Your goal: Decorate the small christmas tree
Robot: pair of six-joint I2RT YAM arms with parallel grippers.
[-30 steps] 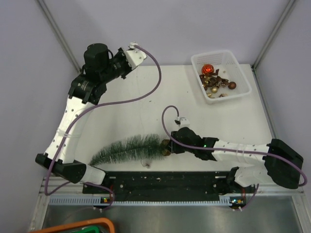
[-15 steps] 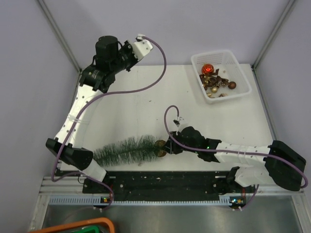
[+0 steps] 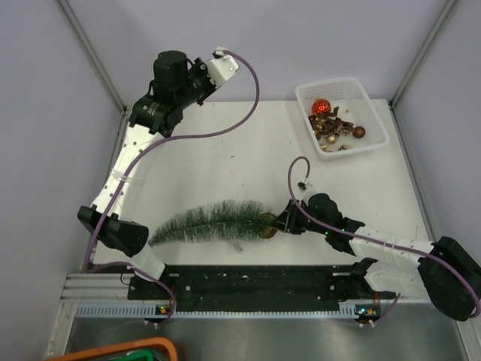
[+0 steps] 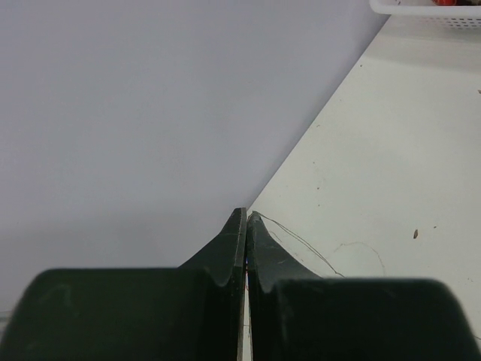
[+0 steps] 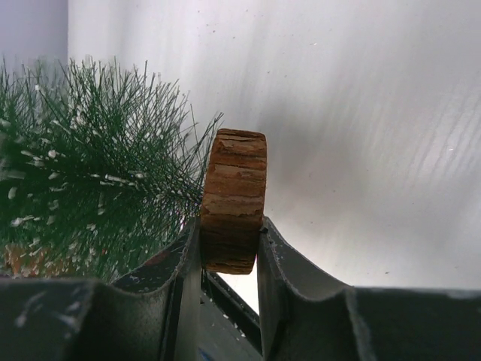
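Note:
The small christmas tree (image 3: 210, 219) lies on its side near the table's front edge, green bristles pointing left. Its round wooden base (image 3: 266, 227) points right. My right gripper (image 3: 276, 223) is shut on that base. In the right wrist view the disc (image 5: 234, 188) stands on edge between the jaws of the right gripper (image 5: 230, 223), with the bristles (image 5: 83, 173) to its left. My left gripper (image 4: 246, 214) is raised at the back left by the wall, jaws shut. A thin thread (image 4: 301, 244) trails from its tips; I cannot tell if it is pinched.
A white basket (image 3: 304, 94) of red and brown baubles (image 3: 331, 124) stands at the back right, and its rim (image 4: 428, 9) shows in the left wrist view. A small dark bit (image 3: 237, 245) lies just in front of the tree. Grey walls close in the table.
My right gripper first pushed the tree left, then drew it back to the right. The left arm swung a little further toward the back wall.

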